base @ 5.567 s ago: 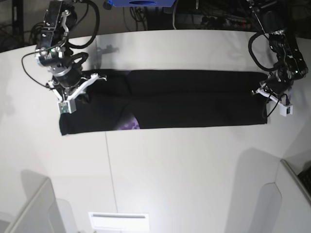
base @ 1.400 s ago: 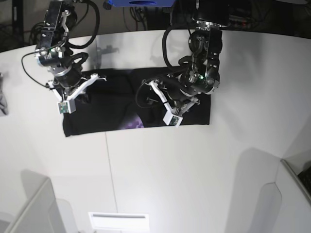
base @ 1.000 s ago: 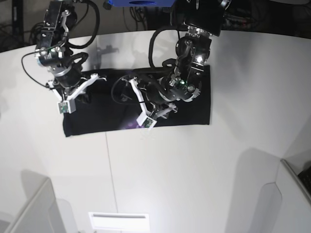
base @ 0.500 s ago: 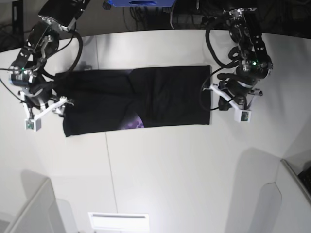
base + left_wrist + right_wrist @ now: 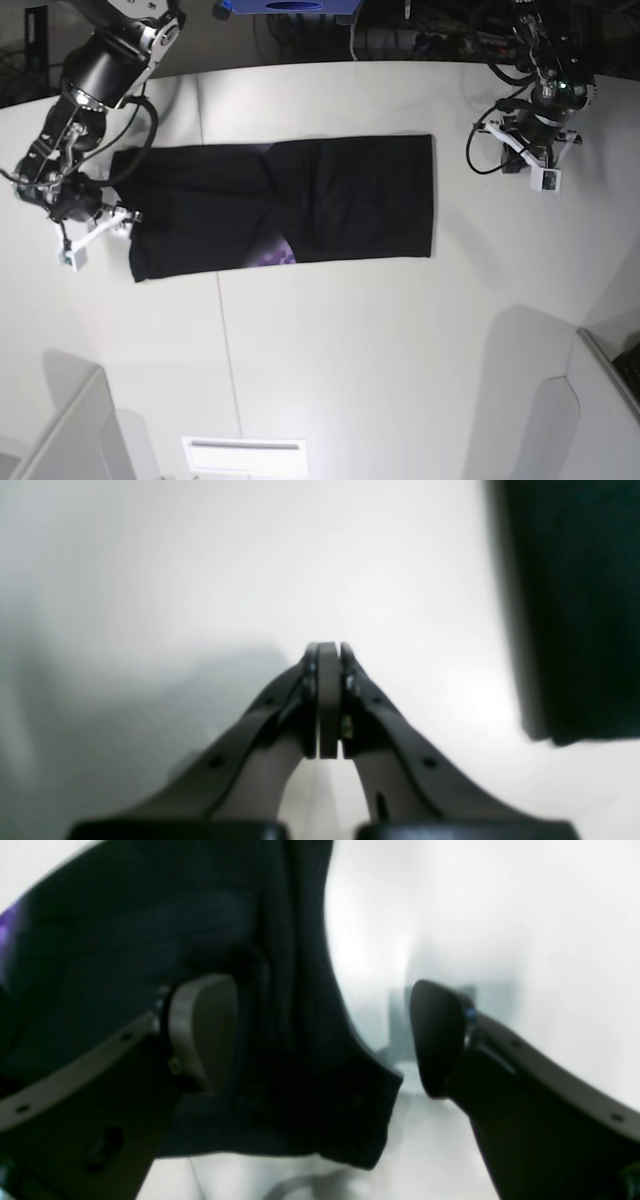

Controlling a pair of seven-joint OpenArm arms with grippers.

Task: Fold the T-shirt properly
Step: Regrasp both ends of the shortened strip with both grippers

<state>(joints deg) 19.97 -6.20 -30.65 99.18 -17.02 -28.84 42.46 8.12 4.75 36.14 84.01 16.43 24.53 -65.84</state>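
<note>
The black T-shirt [image 5: 330, 200] lies on the white table [image 5: 360, 350] as a long folded band, with a bit of purple print [image 5: 270, 257] showing at its front edge. My right gripper [image 5: 98, 228] is at the band's left end. In the right wrist view it [image 5: 320, 1035] is open, and the T-shirt's [image 5: 150, 930] corner lies between its fingers. My left gripper [image 5: 522, 155] hangs to the right of the band, clear of it. In the left wrist view it [image 5: 327, 652] is shut on nothing, with the T-shirt's [image 5: 575, 605] edge off to the right.
Grey partitions stand at the front left [image 5: 60, 430] and front right [image 5: 600, 400]. A white slotted plate [image 5: 245, 455] sits at the front edge. A blue object [image 5: 290, 6] and cables lie behind the table's far edge.
My left gripper has closed and pulled back up and to the right, away from the T-shirt's right edge. My right gripper has opened wide at the left end. The folded band has not moved.
</note>
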